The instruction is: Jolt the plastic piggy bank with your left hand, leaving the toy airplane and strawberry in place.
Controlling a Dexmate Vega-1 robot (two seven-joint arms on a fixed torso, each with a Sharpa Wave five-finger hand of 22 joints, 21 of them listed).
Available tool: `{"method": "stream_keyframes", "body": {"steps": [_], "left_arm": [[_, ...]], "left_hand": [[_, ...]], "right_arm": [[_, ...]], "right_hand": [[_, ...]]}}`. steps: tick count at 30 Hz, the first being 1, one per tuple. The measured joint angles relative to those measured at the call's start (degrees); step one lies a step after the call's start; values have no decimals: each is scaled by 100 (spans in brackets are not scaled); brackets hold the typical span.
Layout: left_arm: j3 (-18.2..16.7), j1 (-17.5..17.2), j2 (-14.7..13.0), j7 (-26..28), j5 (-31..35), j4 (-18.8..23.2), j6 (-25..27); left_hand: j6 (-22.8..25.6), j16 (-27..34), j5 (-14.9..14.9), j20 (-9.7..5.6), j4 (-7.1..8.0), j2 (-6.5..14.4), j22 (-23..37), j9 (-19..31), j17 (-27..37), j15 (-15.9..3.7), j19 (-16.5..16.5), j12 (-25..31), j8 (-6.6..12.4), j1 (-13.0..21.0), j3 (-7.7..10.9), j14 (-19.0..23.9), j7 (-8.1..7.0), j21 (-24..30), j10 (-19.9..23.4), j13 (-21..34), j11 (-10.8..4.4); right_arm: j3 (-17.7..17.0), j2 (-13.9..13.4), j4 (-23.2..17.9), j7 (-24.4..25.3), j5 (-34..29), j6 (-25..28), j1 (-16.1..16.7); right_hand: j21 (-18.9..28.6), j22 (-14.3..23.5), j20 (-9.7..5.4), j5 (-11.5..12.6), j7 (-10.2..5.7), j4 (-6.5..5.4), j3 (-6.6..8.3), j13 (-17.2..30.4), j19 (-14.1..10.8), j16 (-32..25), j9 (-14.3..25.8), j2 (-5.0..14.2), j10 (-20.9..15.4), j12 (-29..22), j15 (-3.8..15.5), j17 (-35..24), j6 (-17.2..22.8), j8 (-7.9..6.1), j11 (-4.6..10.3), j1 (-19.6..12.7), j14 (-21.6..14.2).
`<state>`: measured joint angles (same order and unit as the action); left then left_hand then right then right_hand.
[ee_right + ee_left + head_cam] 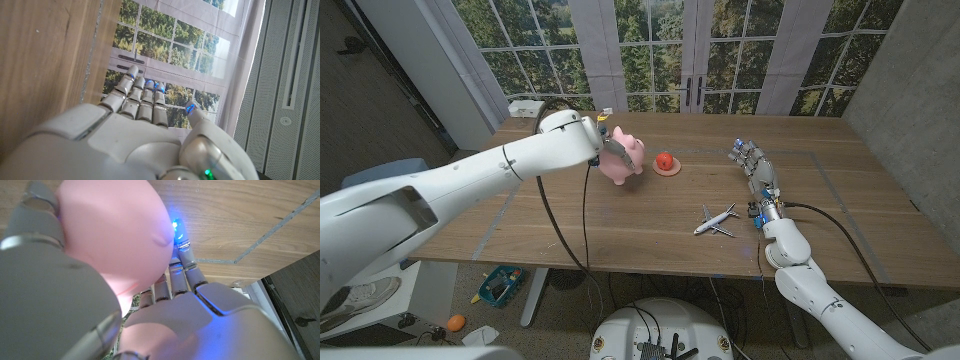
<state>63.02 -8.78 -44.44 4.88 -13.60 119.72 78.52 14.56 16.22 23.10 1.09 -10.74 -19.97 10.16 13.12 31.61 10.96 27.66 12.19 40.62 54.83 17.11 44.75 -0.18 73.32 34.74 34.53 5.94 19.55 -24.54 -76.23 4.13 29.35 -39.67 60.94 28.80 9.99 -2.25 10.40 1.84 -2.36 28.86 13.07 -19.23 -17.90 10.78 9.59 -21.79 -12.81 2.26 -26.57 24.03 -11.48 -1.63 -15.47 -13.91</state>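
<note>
Now, stage: the left hand (613,150) is at the pig (625,160), touching its left side in the head view; it is holding the pig.
Pig: pink, upper middle of the head view; it seems tilted, though I cannot tell whether all its feet are down on the table (620,225).
Left hand state: fingers (182,262) lie against the pig (112,235) in the left wrist view, with a grey part curving round its other side; it grips the pig.
Right hand: the right hand (757,172) stands at right of the head view, fingers straight and close together, holding nothing, well apart from all three things.
Strawberry: the strawberry (664,160) sits on a small disc (667,170) just right of the pig, not touching it.
Plane: the plane (716,220) lies lower, centre right, near the right hand's wrist, apart from it.
Left to do: set the pig down if it is raised, let go and withdraw; the strawberry's closeness is the risk, in my judgement.
Hidden: the pig's underside and the contact itself are blurred; the pig crowds the left wrist view at close range.
</note>
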Motion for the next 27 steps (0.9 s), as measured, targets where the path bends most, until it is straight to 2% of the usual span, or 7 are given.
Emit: {"method": "stream_keyframes", "body": {"steps": [1, 3, 10, 12, 16, 19, 27], "left_arm": [[0, 0, 0, 15, -60, 0, 6], [495, 515, -32, 163, -429, -137, 40], [1069, 1067, -2, 738, -1372, -335, 94], [1397, 1343, 56, 931, -1629, -469, 107], [1675, 1534, 131, 1190, -1892, -594, 121], [1696, 1545, 138, 1328, -1965, -603, 125], [2097, 1723, 338, 1478, -2008, -874, 135]], "left_hand": [[0, -2, 0, 0, 0, 0, 0, 0, -3, 0, 0, -1, -1, 0, 0, 0, 0, 0, 0, 0, 0], [0, -3, -4, 1, 0, 0, 0, 0, -9, 0, -1, -7, -5, 0, 0, 0, 0, 0, 0, 1, 0], [0, -38, -5, 2, 0, 0, 0, 0, -33, 0, -2, -28, -11, 0, 0, 2, 0, 0, 0, 10, 0], [0, -48, -6, 2, 0, 0, 0, 0, -33, 0, -2, -30, -21, 0, 0, 2, 0, 0, 0, 45, 0], [0, -54, -10, 3, 0, 0, 0, 0, -44, 0, -3, -45, -32, 0, 0, 2, 0, 0, 0, 49, 0], [0, -55, -11, 3, 0, 0, 0, 0, -44, 1, -3, -55, -50, 0, 0, 3, 0, 0, 0, 131, 0], [1, -181, -117, 11, 0, 39, 0, 0, -166, -10, -38, -116, -135, -39, 0, 51, 1, 22, 0, 180, 0]], "right_arm": [[0, 0, -2, 0, 0, 0, 4], [0, 0, -5, 3, 2, 0, 10], [-10, 0, -9, 18, 8, -3, 31], [-17, 3, -9, 28, 15, -11, 38], [-25, 7, -9, 37, 23, -26, 45], [-31, 11, -8, 38, 23, -27, 52], [-45, 25, 31, 43, 43, -58, 55]], "right_hand": [[0, 0, 0, 0, 0, 0, 0, 0, 0, 0, 0, 0, 0, 0, 0, 0, 0, 0, 0, 0, 0], [0, 0, 0, 0, 0, 0, 0, 0, 0, 0, 0, 0, 0, 0, 0, 0, 0, 0, 0, 0, 0], [0, 0, 0, 0, 0, 0, 0, 0, 0, 0, 0, 0, 0, 0, 0, 0, 0, 0, 0, 0, 0], [0, 0, 0, 0, 0, 0, 0, 0, 0, 0, 0, 0, 0, 0, 0, 0, 0, 0, 0, 0, 0], [0, 0, 0, 0, 0, 0, 0, 0, 0, 0, 0, 0, 0, 0, 0, 0, 0, 0, 0, 0, -1], [0, 0, 0, 0, 0, 0, 0, 0, 0, 0, 0, 0, 0, 0, 0, 0, 0, 0, 0, 0, 0], [-22, 0, 0, 0, 0, 0, 0, 0, 0, 0, 0, 0, 0, 0, 0, 0, 0, 0, 0, 0, -1]]}}
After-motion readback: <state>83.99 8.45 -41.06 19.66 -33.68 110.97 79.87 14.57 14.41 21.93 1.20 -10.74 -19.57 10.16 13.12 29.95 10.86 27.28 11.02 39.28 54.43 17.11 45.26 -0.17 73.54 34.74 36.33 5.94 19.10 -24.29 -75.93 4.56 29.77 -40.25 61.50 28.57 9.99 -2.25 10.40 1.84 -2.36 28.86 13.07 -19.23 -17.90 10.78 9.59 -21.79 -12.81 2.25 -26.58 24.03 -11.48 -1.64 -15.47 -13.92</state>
